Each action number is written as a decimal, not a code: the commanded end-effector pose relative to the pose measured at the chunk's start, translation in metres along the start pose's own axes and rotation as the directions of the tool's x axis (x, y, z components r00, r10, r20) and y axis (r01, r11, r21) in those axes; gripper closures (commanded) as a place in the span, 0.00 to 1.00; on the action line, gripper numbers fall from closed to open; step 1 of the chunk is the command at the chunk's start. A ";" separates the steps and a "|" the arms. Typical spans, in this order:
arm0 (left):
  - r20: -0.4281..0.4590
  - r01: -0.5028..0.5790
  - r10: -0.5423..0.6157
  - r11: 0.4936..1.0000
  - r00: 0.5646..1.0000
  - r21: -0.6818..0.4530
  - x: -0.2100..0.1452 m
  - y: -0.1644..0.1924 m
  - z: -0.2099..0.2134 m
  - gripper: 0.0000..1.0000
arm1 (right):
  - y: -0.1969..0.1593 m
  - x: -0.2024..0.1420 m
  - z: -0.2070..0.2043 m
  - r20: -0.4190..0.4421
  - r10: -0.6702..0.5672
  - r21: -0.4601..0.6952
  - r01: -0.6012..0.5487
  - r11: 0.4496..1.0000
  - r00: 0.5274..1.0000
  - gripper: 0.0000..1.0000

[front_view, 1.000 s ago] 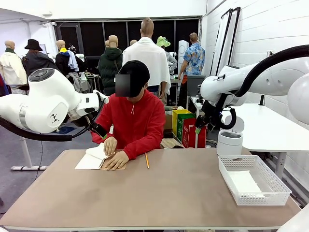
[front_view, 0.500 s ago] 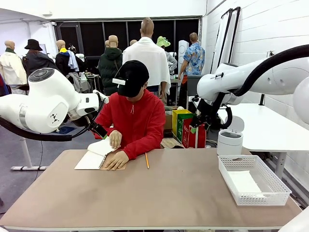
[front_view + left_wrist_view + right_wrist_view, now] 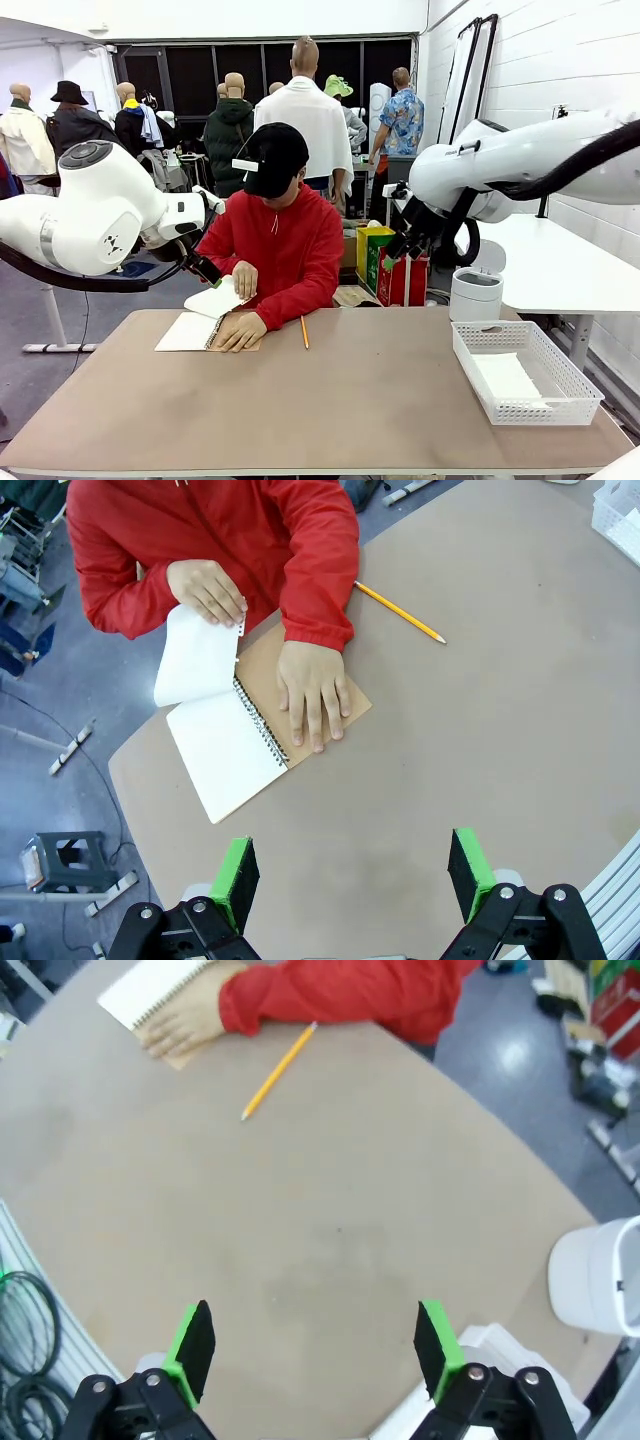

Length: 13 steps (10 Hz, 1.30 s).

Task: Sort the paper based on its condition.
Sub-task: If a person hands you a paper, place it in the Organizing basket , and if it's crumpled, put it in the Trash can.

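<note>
At the notebook [image 3: 262,730], the person's hand [image 3: 207,590] has lifted a white sheet of paper [image 3: 195,655] further off the spiral binding than a second ago, peeling it up while their other hand [image 3: 312,692] pins the brown cover flat. That suggests a page is being torn free for sorting. The right hand [image 3: 312,1345] has swung a little toward the notebook's side and hangs high above the surface [image 3: 330,400], jaws wide apart and empty. The left hand [image 3: 350,870] hovers above the notebook, jaws also spread and empty. A pencil [image 3: 304,331] lies just beside the notebook; the white basket [image 3: 524,372], well apart from it, already holds flat paper.
</note>
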<state>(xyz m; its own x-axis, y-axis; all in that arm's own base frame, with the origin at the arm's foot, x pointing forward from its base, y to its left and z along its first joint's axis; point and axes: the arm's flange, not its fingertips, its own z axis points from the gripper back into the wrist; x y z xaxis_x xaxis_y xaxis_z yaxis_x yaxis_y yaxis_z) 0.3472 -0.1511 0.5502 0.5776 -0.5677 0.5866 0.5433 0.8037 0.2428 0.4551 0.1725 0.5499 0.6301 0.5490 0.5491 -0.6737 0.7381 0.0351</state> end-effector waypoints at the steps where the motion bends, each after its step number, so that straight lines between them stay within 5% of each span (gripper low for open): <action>1: 0.000 0.001 -0.001 1.000 1.000 0.001 0.000 0.000 0.000 0.00 | 0.006 -0.023 -0.002 0.080 0.057 0.028 -0.059 0.998 0.995 0.00; 13: 0.000 0.001 -0.001 1.000 1.000 0.001 0.000 0.000 0.000 0.00 | 0.021 -0.017 0.010 0.051 0.059 0.026 -0.060 0.998 0.997 0.00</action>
<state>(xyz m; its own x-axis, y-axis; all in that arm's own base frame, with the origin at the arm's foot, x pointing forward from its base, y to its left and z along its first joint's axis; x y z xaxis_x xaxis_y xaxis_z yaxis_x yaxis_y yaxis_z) 0.3472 -0.1511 0.5503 0.5776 -0.5677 0.5866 0.5433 0.8037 0.2428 0.4249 0.1754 0.5512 0.5659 0.5685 0.5971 -0.7237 0.6895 0.0295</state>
